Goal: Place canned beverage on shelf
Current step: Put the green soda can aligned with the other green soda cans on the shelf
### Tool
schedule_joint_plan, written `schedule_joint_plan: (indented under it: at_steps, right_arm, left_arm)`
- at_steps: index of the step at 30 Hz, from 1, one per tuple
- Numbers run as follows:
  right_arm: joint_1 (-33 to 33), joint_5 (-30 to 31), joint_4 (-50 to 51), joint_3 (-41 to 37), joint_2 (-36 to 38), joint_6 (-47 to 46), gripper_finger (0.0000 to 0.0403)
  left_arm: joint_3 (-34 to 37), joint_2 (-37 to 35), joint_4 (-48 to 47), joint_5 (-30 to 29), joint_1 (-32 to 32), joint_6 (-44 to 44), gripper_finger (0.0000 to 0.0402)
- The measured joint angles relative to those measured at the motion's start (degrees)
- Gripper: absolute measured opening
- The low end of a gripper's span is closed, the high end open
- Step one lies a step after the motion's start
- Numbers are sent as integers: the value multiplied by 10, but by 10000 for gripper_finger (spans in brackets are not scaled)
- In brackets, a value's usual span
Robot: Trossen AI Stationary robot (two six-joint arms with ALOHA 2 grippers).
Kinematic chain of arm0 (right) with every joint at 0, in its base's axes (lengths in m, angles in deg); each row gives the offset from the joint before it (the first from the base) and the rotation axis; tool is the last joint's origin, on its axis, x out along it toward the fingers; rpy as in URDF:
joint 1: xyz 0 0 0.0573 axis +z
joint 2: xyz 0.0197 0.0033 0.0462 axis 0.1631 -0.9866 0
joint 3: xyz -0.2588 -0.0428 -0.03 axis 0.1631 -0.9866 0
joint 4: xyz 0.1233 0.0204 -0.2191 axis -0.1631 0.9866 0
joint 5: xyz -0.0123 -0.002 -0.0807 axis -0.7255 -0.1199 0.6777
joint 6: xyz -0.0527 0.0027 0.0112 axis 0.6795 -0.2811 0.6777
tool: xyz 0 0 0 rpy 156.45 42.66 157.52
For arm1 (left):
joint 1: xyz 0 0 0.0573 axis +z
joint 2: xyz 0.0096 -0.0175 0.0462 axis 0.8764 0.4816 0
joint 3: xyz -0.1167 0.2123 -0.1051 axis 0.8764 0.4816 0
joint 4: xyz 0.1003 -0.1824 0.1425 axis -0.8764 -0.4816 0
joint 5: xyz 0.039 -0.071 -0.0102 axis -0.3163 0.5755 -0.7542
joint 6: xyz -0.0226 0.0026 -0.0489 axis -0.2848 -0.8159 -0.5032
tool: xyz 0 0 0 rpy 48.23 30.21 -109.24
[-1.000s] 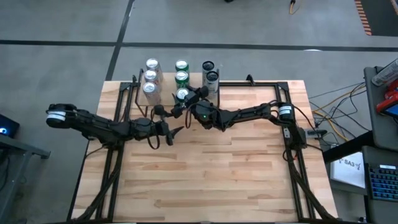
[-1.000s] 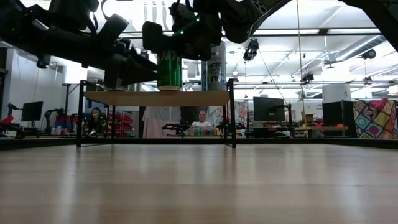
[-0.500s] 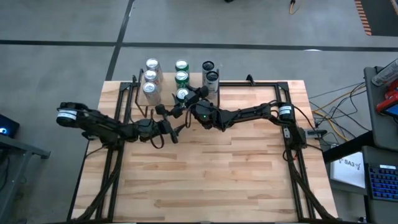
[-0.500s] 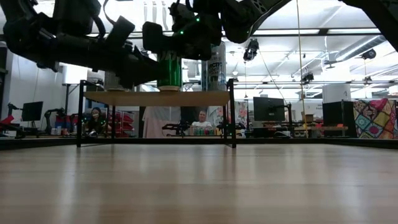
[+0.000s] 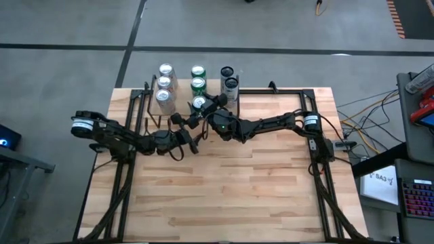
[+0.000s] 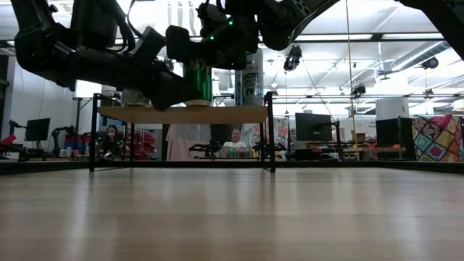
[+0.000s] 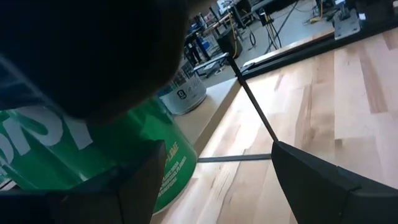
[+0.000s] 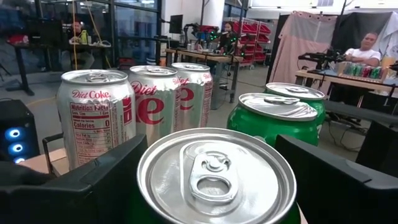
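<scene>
Here, your right gripper (image 5: 201, 108) clasps the green can (image 8: 216, 180) on the shelf (image 6: 183, 114), left gripper (image 5: 192, 144) spread open, just beside it.

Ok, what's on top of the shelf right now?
The shelf holds three silver Diet Coke cans, green cans and two dark cans. The right gripper straddles the nearest green can. The arms hide parts of the row in the low view.

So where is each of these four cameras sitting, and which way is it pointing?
High view: overhead, straight down; both arms, left gripper, right gripper.
Low view: tabletop height, facing the raised light-wood shelf; arms enter from above.
Left wrist view: past dark fingers, toward the shelf.
Right wrist view: over the nearest green can.
Shared: that green can.
</scene>
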Motion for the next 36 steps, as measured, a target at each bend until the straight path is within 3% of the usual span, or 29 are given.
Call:
schedule_joint_plan:
  at_steps: [36]
  right_arm:
    - [2, -2, -19, 0, 10, 21, 341]
  left_arm:
    - [-1, 12, 40, -25, 9, -43, 278]
